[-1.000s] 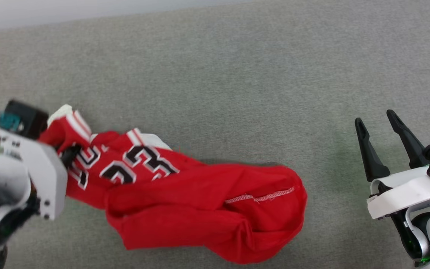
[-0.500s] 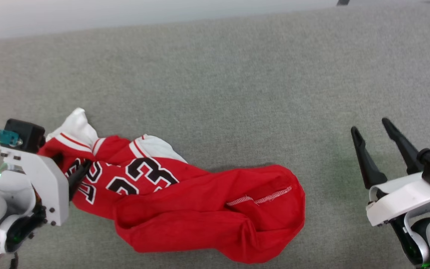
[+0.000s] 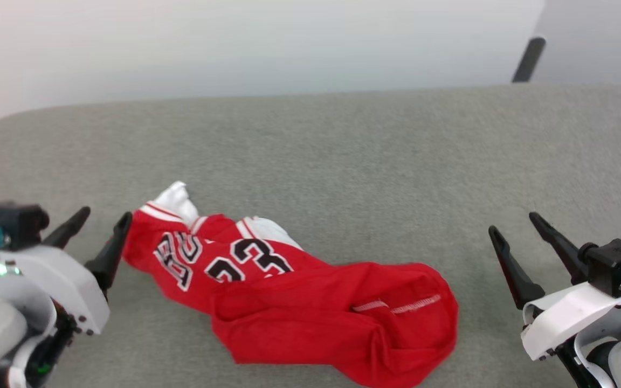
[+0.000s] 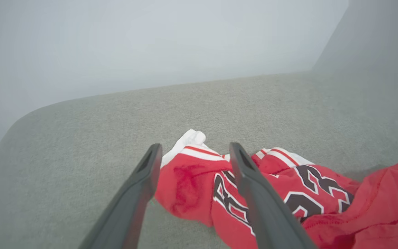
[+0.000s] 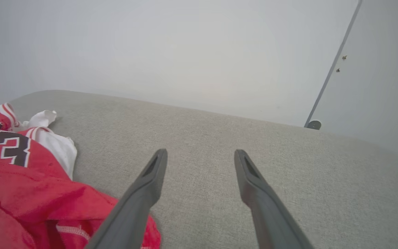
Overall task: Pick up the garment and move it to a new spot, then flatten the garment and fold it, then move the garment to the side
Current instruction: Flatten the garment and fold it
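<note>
**Jersey down, both grippers empty**

A crumpled red jersey garment (image 3: 310,302) with white sleeves and black white-edged numbers lies bunched on the grey woven fabric surface (image 3: 343,140), toward the robot's left. The left gripper (image 3: 105,213) is spread wide and holds nothing, one finger just beside the cloth's edge. The right gripper (image 3: 513,222) is equally wide, empty, well apart from it.

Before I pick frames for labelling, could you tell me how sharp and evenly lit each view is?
Head view: jersey lettering slightly soft, upper left washed out pale, faint shadow beside the cloth. Left wrist view: lettering crisp, wall hazy. Right wrist view: even light, no glare, grey fabric surface weave sharp.
</note>
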`<state>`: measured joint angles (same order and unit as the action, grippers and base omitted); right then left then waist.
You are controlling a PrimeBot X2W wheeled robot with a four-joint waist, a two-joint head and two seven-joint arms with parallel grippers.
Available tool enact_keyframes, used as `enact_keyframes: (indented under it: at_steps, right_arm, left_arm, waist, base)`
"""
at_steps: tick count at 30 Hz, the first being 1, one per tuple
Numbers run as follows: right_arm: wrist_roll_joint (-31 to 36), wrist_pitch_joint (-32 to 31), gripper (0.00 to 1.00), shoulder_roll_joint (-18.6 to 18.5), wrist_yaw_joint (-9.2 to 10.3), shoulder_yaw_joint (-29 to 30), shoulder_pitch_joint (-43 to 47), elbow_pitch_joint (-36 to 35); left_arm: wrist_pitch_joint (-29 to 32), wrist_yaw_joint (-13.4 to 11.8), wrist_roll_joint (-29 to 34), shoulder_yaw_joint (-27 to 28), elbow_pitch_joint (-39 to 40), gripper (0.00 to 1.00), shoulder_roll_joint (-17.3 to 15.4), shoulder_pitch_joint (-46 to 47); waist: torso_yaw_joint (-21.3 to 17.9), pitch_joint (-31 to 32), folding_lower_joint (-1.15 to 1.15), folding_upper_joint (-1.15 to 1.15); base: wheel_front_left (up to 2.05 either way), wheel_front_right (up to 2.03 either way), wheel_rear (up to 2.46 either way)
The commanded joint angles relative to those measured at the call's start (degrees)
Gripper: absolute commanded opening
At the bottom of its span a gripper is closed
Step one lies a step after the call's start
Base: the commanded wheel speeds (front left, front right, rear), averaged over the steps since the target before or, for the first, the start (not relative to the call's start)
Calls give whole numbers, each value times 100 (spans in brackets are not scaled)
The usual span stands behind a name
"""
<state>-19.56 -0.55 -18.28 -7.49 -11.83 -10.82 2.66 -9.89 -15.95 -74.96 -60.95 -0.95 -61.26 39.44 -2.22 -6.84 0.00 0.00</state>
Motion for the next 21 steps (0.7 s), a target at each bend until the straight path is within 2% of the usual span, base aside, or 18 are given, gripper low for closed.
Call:
enact_keyframes:
  at_steps: [1, 6, 10, 16, 21]
  right_arm:
    - [-50, -34, 100, -48, 0, -29, 73, -3]
    - [-176, -179, 100, -192, 0, -105, 156, -28]
    - [-264, -276, 100, -259, 0, -125, 249, -53]
    - [-330, -391, 100, -339, 0, -167, 297, -100]
    - [-470, -599, 100, -452, 0, -313, 239, -128]
  left_arm:
    - [-176, -30, -24, 41, -43, 100, 57, -175]
    - [-524, -86, 96, 476, -240, 100, 242, -740]
    - [-523, -120, 595, 1605, -395, 100, 651, -1450]
    - [-528, 129, 1520, 3293, -551, 100, 1465, -2719]
    - [-528, 500, 2158, 4219, -625, 100, 2160, -3393]
  waist:
    - [386, 354, 0, 0]
    - [745, 536, 0, 0]
    - [1038, 630, 0, 0]
    - [1420, 711, 0, 0]
    - [1703, 695, 0, 0]
  base:
    - [0, 0, 0]
    - [0, 0, 0]
    - [0, 0, 0]
    - [0, 0, 0]
    - [0, 0, 0]
